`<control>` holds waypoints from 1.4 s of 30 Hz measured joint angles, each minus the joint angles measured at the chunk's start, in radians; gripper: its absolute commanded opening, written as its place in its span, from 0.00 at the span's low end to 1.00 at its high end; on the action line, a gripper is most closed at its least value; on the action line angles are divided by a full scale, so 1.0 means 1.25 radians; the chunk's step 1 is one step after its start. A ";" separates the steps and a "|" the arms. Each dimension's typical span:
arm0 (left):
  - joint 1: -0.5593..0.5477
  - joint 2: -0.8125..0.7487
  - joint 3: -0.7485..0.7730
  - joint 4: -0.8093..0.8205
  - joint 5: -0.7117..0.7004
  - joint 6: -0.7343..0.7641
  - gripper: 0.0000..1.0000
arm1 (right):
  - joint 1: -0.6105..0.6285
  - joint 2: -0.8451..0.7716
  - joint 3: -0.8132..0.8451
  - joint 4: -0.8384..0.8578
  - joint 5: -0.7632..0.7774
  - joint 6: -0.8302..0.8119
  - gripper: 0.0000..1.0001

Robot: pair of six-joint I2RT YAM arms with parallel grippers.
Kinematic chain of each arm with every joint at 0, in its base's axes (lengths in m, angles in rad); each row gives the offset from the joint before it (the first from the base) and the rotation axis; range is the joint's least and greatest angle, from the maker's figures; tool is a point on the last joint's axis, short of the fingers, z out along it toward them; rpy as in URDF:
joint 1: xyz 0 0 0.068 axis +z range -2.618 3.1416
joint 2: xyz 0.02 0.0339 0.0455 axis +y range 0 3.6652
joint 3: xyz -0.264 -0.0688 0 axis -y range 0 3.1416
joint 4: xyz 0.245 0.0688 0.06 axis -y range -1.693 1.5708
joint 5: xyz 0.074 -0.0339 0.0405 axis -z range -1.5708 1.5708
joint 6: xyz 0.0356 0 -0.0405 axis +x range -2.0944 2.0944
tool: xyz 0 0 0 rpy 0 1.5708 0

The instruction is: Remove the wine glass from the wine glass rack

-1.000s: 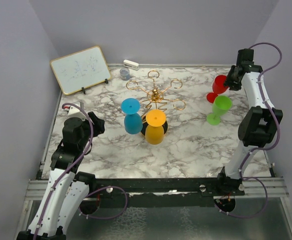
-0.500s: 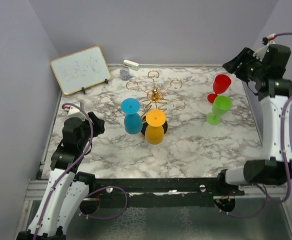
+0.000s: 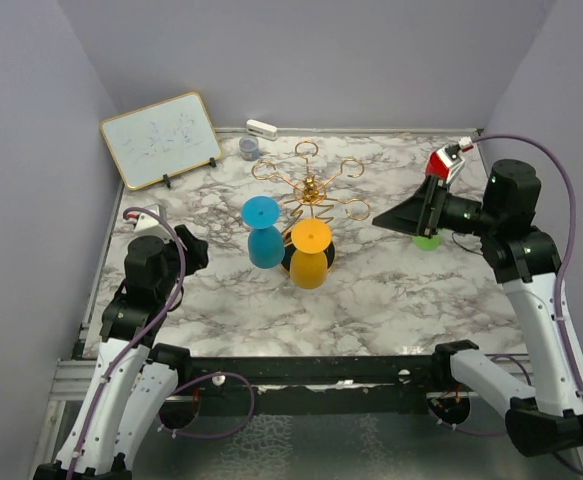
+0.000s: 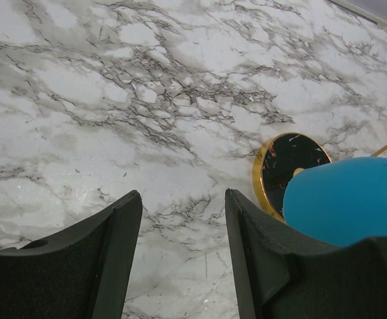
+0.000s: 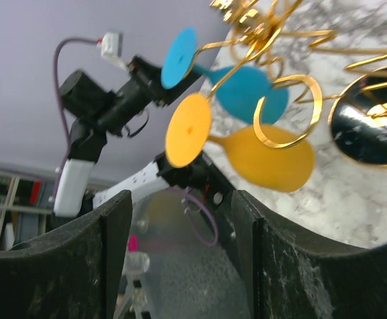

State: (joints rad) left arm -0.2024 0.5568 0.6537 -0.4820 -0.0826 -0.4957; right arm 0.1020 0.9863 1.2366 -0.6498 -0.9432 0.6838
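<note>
The gold wire wine glass rack (image 3: 312, 189) stands mid-table on a round black base (image 4: 287, 167). A blue wine glass (image 3: 263, 236) and a yellow wine glass (image 3: 310, 254) hang upside down from its near arms. My right gripper (image 3: 381, 222) is open and empty, held above the table right of the rack and pointing at it. Its wrist view shows the blue glass (image 5: 246, 88), the yellow glass (image 5: 266, 157) and the rack (image 5: 283, 40) beyond the open gripper (image 5: 180, 199). My left gripper (image 3: 196, 250) is open and empty, left of the blue glass (image 4: 346, 199).
A red wine glass (image 3: 438, 163) and a green wine glass (image 3: 427, 241) stand at the right, mostly hidden behind my right gripper. A whiteboard (image 3: 161, 140), a small grey cup (image 3: 248, 148) and a white eraser (image 3: 261, 128) sit at the back left.
My right arm has swung from the back right corner forward and left, now in front of the red and green glasses and facing the rack. The left arm has not moved.
</note>
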 measured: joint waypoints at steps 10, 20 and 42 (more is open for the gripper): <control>0.000 -0.008 0.000 -0.005 -0.017 -0.006 0.55 | 0.179 -0.084 -0.151 0.076 0.026 0.120 0.56; 0.000 -0.008 0.000 -0.005 -0.019 -0.008 0.55 | 0.317 -0.076 -0.197 0.164 0.156 0.226 0.46; 0.000 -0.010 0.000 -0.005 -0.019 -0.008 0.56 | 0.422 0.004 -0.192 0.235 0.399 0.299 0.38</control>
State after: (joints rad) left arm -0.2024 0.5442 0.6537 -0.4885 -0.1062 -0.5060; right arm 0.6300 0.9913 0.9970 -0.3565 -0.4438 1.0576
